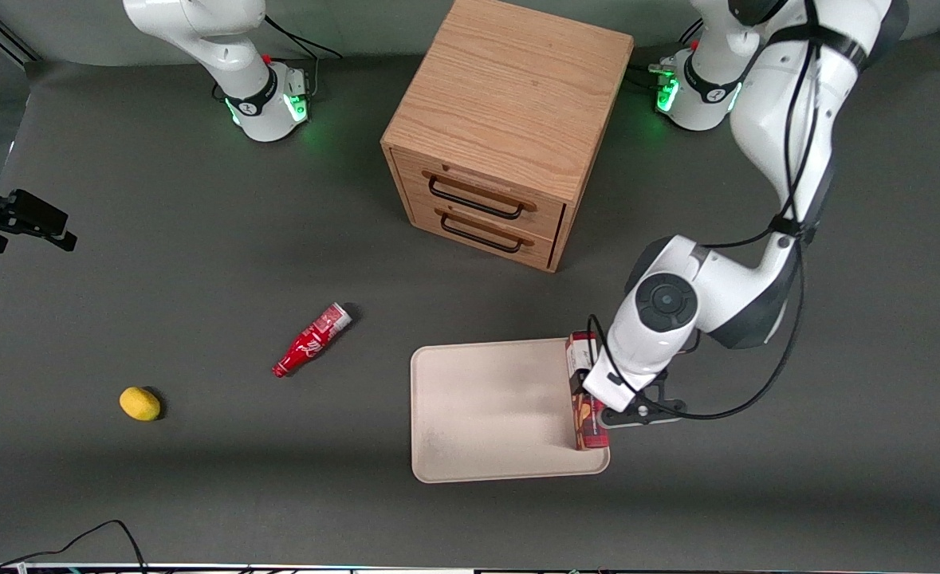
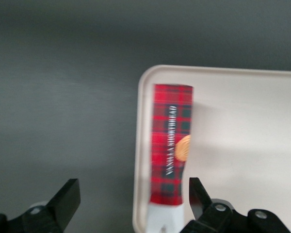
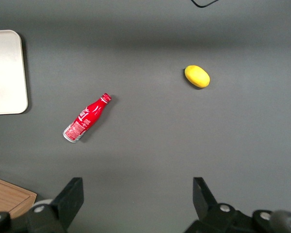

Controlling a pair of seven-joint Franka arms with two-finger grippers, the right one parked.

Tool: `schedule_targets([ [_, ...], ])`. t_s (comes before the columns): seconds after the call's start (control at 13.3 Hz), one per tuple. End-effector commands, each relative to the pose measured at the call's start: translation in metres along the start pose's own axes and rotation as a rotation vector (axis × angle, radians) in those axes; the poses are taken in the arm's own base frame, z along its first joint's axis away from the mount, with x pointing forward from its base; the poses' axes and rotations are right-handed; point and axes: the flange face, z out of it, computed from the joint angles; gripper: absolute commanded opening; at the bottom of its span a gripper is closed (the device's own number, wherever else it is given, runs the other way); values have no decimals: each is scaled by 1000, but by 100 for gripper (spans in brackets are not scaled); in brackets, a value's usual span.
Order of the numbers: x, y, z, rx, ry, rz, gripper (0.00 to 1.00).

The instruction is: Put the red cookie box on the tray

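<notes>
The left arm's wrist is covering the middle of the red cookie box (image 1: 587, 395) in the front view, and the gripper (image 1: 637, 410) is hiding under it too. In the left wrist view the box's (image 2: 170, 145) white end (between the wide-apart fingers (image 2: 198, 191)) is running off the picture's edge, its lettering blurring. The tray (image 2: 242, 141) is getting cropped as well.
</notes>
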Motion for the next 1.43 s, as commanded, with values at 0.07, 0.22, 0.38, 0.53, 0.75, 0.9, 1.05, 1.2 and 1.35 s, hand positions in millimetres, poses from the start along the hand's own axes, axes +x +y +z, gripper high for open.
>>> schedule_targets([
  [0.07,1,-45,-102,8,-54,-24,100],
  [0.22,-1,-92,-161,-20,-138,11,100],
  [0.38,-10,-142,-213,-16,-190,50,100],
  [0.53,-22,-192,-257,-47,-237,77,100],
  [0.75,-56,-249,-303,-29,-264,92,100],
  [0.9,-86,-276,-329,-28,-258,87,100],
  [1.05,-115,-291,-351,-32,-238,81,100],
  [1.2,-136,-294,-364,-31,-238,91,100],
  [1.35,-140,-291,-370,-15,-245,89,100],
])
